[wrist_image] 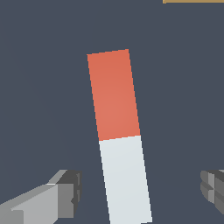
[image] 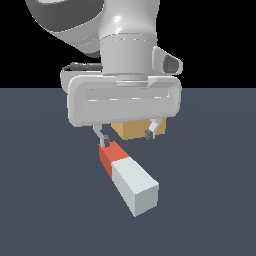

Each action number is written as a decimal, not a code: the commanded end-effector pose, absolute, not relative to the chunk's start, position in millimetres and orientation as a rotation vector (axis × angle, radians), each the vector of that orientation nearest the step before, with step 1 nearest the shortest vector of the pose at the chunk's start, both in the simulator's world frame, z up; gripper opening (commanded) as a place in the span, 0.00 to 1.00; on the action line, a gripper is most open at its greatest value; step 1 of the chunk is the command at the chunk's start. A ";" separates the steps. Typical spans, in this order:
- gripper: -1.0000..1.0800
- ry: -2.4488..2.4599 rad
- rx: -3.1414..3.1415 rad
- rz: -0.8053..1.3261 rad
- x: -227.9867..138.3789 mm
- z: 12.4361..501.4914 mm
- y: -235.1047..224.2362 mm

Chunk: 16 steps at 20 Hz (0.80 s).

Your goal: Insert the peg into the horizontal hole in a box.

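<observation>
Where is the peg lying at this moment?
The peg lies flat on the floor in the middle of the exterior view, below the open hand. Its red end points toward the tan box behind the hand.

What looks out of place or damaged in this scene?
Nothing stands out. The peg lies flat and whole on the floor, ungrasped, between the open fingers. The box sits behind the gripper, mostly hidden.

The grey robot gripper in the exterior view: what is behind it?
Behind the grey robot gripper stands the tan cube box, only its lower part visible. The gripper covers the rest, so no hole can be seen.
</observation>
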<state>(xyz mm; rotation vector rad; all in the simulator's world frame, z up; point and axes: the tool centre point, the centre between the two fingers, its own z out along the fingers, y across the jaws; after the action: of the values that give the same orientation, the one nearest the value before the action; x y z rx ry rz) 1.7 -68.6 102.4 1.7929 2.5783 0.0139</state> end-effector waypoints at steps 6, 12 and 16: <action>0.96 2.668 1.659 0.004 5.6 80.4 -91.9; 0.96 2.699 1.608 0.000 8.1 72.2 -100.6; 0.96 2.702 1.604 -0.001 8.8 71.6 -101.3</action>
<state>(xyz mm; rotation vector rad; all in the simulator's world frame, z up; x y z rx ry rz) 8.3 -101.5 71.6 1.6070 2.7004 -0.0008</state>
